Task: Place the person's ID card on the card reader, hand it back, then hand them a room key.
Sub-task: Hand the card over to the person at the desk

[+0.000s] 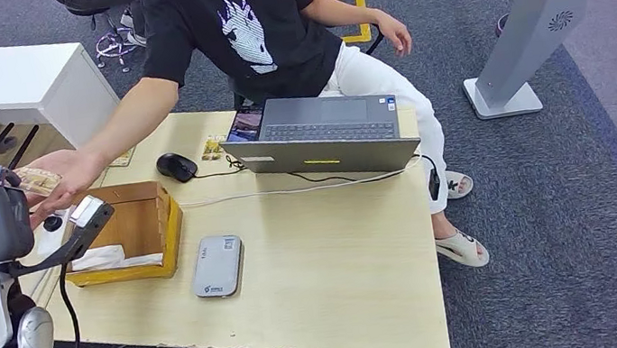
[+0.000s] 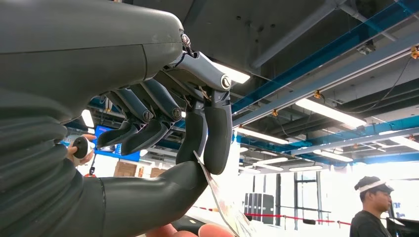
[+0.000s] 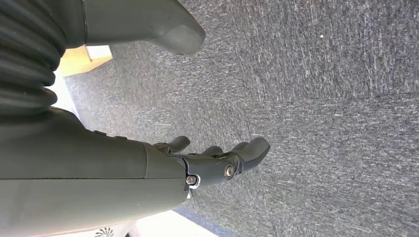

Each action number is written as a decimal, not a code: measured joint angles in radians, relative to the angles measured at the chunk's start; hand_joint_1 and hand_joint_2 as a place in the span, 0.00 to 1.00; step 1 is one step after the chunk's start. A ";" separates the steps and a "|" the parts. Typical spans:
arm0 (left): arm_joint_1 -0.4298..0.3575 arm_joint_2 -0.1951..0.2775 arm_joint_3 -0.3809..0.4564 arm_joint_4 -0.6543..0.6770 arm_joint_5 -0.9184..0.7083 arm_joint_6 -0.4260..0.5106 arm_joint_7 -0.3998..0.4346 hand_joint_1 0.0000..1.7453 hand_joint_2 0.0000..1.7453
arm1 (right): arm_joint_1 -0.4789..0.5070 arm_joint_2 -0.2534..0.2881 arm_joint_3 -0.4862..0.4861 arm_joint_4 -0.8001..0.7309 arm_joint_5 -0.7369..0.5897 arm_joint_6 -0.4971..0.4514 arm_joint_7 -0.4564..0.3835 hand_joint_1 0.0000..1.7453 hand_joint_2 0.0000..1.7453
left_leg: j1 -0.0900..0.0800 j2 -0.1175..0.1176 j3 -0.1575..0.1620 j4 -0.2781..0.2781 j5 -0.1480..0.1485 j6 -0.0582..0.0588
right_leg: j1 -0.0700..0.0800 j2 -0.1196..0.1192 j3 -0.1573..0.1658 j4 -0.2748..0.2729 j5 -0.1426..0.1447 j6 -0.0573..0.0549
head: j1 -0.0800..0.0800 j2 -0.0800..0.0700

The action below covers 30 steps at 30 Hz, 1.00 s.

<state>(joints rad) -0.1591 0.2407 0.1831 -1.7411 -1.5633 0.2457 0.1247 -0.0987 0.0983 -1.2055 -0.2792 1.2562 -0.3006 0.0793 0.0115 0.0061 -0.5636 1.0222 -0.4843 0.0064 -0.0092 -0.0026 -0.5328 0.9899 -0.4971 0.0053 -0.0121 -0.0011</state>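
Pinching the ID card between thumb and fingers, your left hand meets the person's hand at the tabletop's far left; let go early and it drops. Right hand hangs empty, fingers apart.

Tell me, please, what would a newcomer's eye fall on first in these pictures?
Most likely the handover at the table's far left: the person's hand reaches out to a card that the left hand pinches between thumb and finger. Next comes the open grey laptop at the far side of the wooden table, with the small grey card reader lying flat nearer the robot.
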 joint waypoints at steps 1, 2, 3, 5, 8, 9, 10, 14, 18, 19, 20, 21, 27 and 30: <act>0.000 0.001 0.000 0.001 0.000 0.000 0.000 1.00 1.00 | 0.000 0.000 0.000 0.000 0.000 0.000 0.000 0.00 1.00 | 0.000 0.000 0.000 0.000 0.000 0.000 | 0.000 0.000 0.000 0.000 0.000 0.000 | 0.000 0.000; 0.000 0.001 0.000 0.002 0.000 0.000 0.001 1.00 1.00 | 0.000 0.000 0.000 0.000 0.000 0.000 0.000 0.00 1.00 | 0.000 0.000 0.000 0.000 0.000 0.000 | 0.000 0.000 0.000 0.000 0.000 0.000 | 0.000 0.000; -0.001 0.002 0.000 0.003 0.000 -0.001 0.004 1.00 1.00 | 0.000 0.000 0.000 0.000 0.000 0.000 0.000 0.00 1.00 | 0.000 0.000 0.000 0.000 0.000 0.000 | 0.000 0.000 0.000 0.000 0.000 0.000 | 0.000 0.000; -0.002 0.002 0.000 0.007 0.000 -0.006 0.014 1.00 1.00 | 0.000 0.000 0.000 0.000 0.001 0.000 -0.001 0.00 1.00 | 0.000 0.000 0.000 0.000 0.000 0.000 | 0.000 0.000 0.000 0.000 0.000 0.000 | 0.000 0.000; -0.008 0.004 -0.013 0.021 0.000 -0.015 0.040 0.73 1.00 | 0.000 0.000 0.000 0.000 0.003 0.000 -0.003 0.00 1.00 | 0.000 0.000 0.000 0.000 0.000 0.000 | 0.000 0.000 -0.001 0.000 0.000 0.000 | 0.000 0.000; -0.012 0.006 -0.022 0.027 0.000 -0.015 0.051 0.48 1.00 | -0.001 -0.001 0.000 0.000 0.003 -0.001 -0.003 0.00 1.00 | 0.000 0.000 0.000 0.000 0.000 0.000 | 0.000 0.000 0.000 0.000 0.000 0.000 | 0.000 0.000; -0.015 0.007 -0.033 0.034 0.000 -0.015 0.059 0.23 1.00 | -0.001 -0.001 0.000 0.000 0.003 -0.002 -0.003 0.00 1.00 | 0.000 0.000 0.000 0.000 0.000 0.000 | 0.000 0.000 0.000 0.000 0.000 0.000 | 0.000 0.000; -0.029 0.002 -0.081 0.049 0.000 0.001 0.073 0.00 1.00 | -0.002 -0.001 -0.001 0.000 0.003 -0.006 0.005 0.00 1.00 | 0.000 0.000 0.000 0.000 0.000 0.000 | 0.000 0.000 0.000 0.000 0.001 0.000 | 0.000 0.000; -0.041 -0.018 -0.116 0.039 0.000 0.009 0.063 0.00 1.00 | -0.004 -0.001 -0.006 0.000 0.001 0.000 0.006 0.00 1.00 | 0.000 0.001 0.000 0.000 0.000 0.000 | 0.000 0.000 0.000 0.000 0.001 -0.001 | 0.000 0.000; -0.042 -0.022 -0.121 0.031 0.000 0.004 0.063 0.00 1.00 | -0.004 -0.001 -0.007 0.000 0.000 0.001 0.007 0.00 1.00 | 0.000 0.001 0.000 0.000 0.000 0.000 | 0.000 0.001 0.000 0.000 0.001 -0.001 | 0.000 0.000; -0.044 -0.026 -0.124 0.021 0.000 -0.001 0.063 0.00 1.00 | -0.004 -0.001 -0.009 0.000 0.000 0.002 0.007 0.00 1.00 | 0.000 0.001 0.000 0.000 0.000 0.000 | 0.000 0.001 -0.001 0.000 0.001 -0.001 | 0.000 0.000; -0.045 -0.029 -0.125 0.013 0.000 -0.003 0.060 0.00 1.00 | -0.004 -0.001 -0.009 0.000 0.000 0.003 0.007 0.00 1.00 | 0.000 0.001 0.000 0.000 0.000 0.000 | 0.000 0.001 -0.001 0.000 0.001 -0.001 | 0.000 0.000; -0.049 -0.057 -0.122 -0.012 0.000 -0.004 0.020 0.00 0.25 | -0.004 -0.001 -0.014 0.000 0.000 0.005 0.014 0.00 1.00 | 0.000 0.001 0.000 0.000 0.000 0.000 | 0.000 0.001 -0.001 0.000 0.001 -0.001 | 0.000 0.000; -0.049 -0.067 -0.115 -0.012 0.000 -0.005 0.018 0.00 0.00 | -0.004 -0.001 -0.017 0.000 -0.002 0.005 0.015 0.00 1.00 | 0.000 0.001 0.000 0.000 0.000 0.000 | 0.000 0.001 -0.001 0.000 0.001 -0.001 | 0.000 0.000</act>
<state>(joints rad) -0.2085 0.1740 0.0684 -1.7533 -1.5636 0.2404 0.1424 -0.1025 0.0976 -1.2221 -0.2792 1.2545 -0.2960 0.0946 0.0115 0.0070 -0.5638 1.0225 -0.4842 0.0062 -0.0092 -0.0017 -0.5333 0.9901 -0.4963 0.0046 -0.0120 -0.0011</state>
